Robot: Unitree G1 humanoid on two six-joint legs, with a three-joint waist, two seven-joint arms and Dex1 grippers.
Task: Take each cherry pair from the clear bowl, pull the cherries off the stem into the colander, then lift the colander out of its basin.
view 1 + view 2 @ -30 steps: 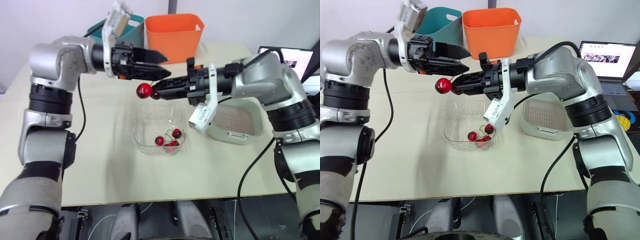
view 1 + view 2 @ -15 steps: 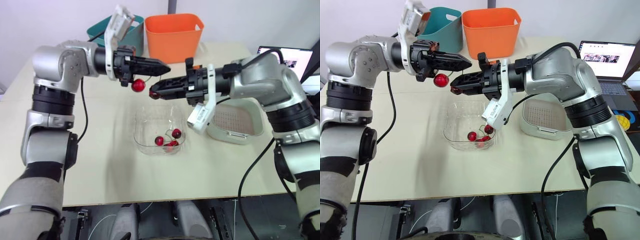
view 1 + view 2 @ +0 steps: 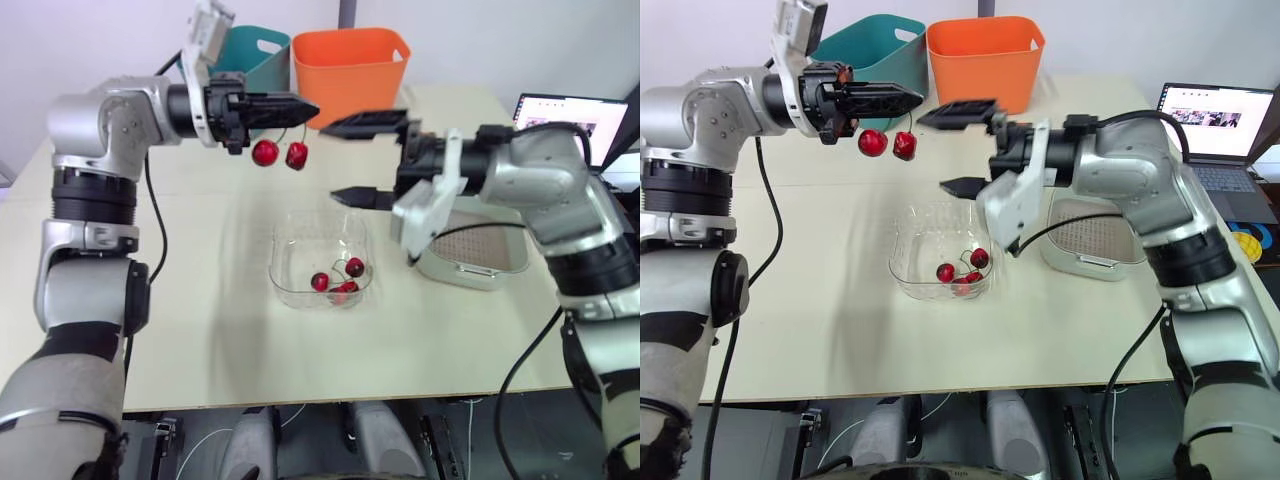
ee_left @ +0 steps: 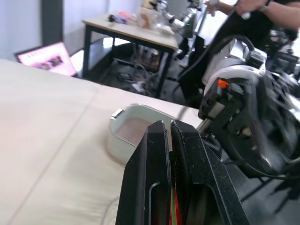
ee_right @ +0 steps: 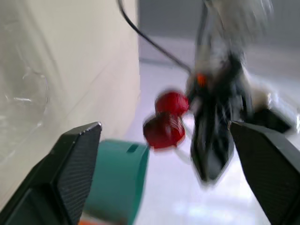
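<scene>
We see left hand (image 3: 305, 108) clamped on the cherry pair (image 3: 280, 154), two glossy red fruits dangling above the worktop (image 3: 200, 300) beyond the clear bowl (image 3: 280, 250) | our left wrist view shows the green stem (image 4: 172, 213) pinched | right hand (image 3: 332, 160) gapes wide.

orange bin (image 3: 350, 70), teal bin (image 3: 872, 52), laptop (image 3: 1218, 120)

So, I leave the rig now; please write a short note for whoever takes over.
Left gripper: shut on the stem of a cherry pair, in the air near the clear bowl.
Right gripper: open wide, beside the pair, not touching it.
The colander sits in its basin and looks empty.
Done: that pair taken out.
Left: pull it apart into the colander, repeat for the cherries in the bowl, lift the colander out.
</scene>
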